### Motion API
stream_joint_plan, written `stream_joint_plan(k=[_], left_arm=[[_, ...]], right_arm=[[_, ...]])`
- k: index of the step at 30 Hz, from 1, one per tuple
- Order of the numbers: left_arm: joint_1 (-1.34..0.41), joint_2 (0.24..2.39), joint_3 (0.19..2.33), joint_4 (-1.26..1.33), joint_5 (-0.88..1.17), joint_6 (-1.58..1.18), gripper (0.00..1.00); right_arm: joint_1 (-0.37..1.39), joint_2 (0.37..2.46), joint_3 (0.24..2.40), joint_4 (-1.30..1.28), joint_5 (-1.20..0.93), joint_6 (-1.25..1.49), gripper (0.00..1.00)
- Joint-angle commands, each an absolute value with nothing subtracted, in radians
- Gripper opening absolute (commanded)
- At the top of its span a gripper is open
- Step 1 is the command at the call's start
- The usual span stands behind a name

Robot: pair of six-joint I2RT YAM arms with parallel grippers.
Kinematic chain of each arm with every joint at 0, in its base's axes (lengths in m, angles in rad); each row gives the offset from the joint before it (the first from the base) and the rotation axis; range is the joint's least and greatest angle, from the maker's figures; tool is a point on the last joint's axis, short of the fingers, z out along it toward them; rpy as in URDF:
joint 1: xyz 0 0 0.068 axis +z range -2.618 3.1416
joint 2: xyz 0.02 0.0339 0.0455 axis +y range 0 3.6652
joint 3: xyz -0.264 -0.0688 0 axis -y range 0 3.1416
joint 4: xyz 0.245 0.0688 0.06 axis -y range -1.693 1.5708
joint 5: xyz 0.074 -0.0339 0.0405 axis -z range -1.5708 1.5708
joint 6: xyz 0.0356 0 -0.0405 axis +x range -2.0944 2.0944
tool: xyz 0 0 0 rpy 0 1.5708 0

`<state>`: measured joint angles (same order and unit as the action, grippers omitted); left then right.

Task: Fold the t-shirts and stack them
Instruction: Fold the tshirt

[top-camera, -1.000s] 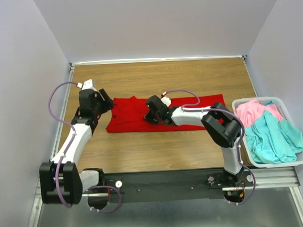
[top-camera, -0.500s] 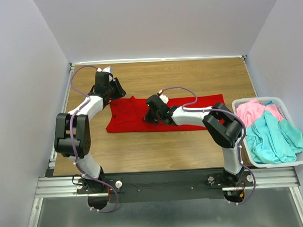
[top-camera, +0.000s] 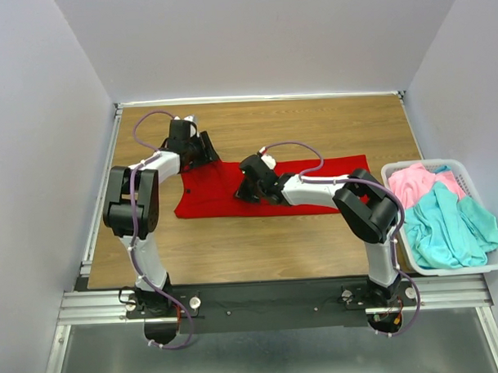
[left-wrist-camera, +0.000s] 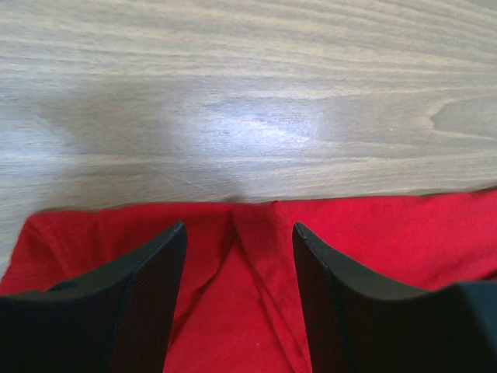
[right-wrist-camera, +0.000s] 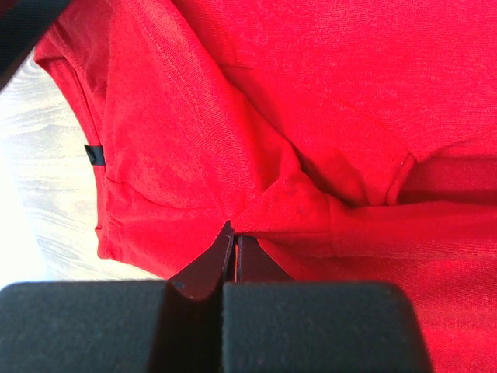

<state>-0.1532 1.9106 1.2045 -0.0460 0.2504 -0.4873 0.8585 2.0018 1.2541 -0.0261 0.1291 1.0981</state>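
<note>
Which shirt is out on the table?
The red shirt, spread flat on the table; the pink shirt and teal shirt lie bunched in the basket.

I'm looking at a brown wood-grain table [top-camera: 312, 127] filling the middle, a white plastic laundry basket [top-camera: 456, 270] at its right near corner, pale grey walls [top-camera: 260, 39] far, left and right, an aluminium rail [top-camera: 89, 302] along the near edge

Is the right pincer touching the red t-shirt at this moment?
Touching. The right wrist view shows it: the right pincer, shut, presses its tips into the red t-shirt, and creases in the cloth run toward them.
</note>
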Motion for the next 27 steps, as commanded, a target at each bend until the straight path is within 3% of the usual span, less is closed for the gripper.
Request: stream_joint_plan(k=[1,16,20,23,27], left_arm=[[-0.163,1.945,1.232,-0.04,0.29,-0.486,0.65],[-0.183,1.985,1.27,-0.034,0.33,-0.506,0.47],[-0.183,1.97,1.259,-0.034,0.333,-0.511,0.41],[-0.183,1.96,1.258,-0.041,0.33,-0.511,0.29],[-0.184,1.937,1.278,-0.1,0.258,-0.499,0.28]], right_arm=[[0.867,2.017,1.272,-0.02,0.12,1.086,0.01],[0.865,2.017,1.267,-0.02,0.118,1.091,0.01],[0.865,2.017,1.267,-0.02,0.121,1.089,0.01],[0.865,2.016,1.267,-0.02,0.121,1.088,0.01],[0.865,2.008,1.262,-0.018,0.126,1.083,0.01]])
